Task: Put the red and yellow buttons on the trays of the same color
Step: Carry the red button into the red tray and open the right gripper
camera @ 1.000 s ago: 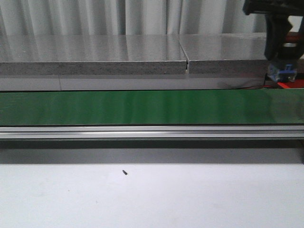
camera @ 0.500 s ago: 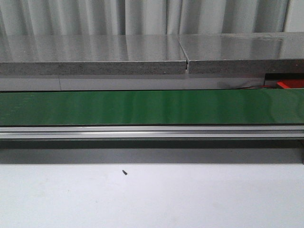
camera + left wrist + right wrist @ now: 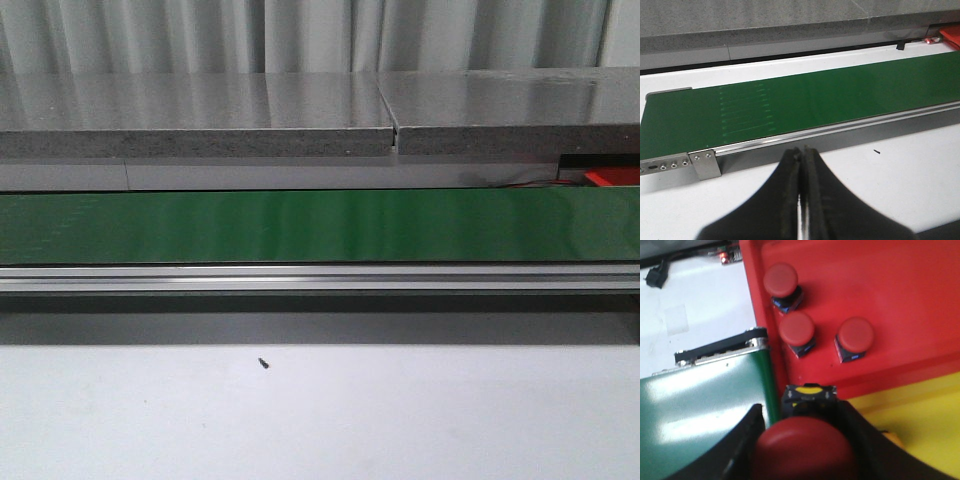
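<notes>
My right gripper (image 3: 800,412) is shut on a red button (image 3: 805,450), whose red cap faces the camera and whose black base (image 3: 808,394) points away. It hangs over the end of the belt, at the edge of the red tray (image 3: 900,295) and next to the yellow tray (image 3: 920,425). Three red buttons (image 3: 781,279) (image 3: 796,328) (image 3: 854,334) stand upright in the red tray. No yellow button shows clearly. My left gripper (image 3: 801,150) is shut and empty over the white table, just short of the belt's rail. Neither gripper appears in the front view.
The green conveyor belt (image 3: 320,225) runs across the front view with a metal rail (image 3: 320,277) along its near side and a grey ledge (image 3: 200,115) behind. A corner of the red tray (image 3: 612,178) shows at the far right. A small dark speck (image 3: 263,363) lies on the white table.
Earlier the right arm stood at the front view's upper right, above the red tray. It has since left that view. Belt and table look the same.
</notes>
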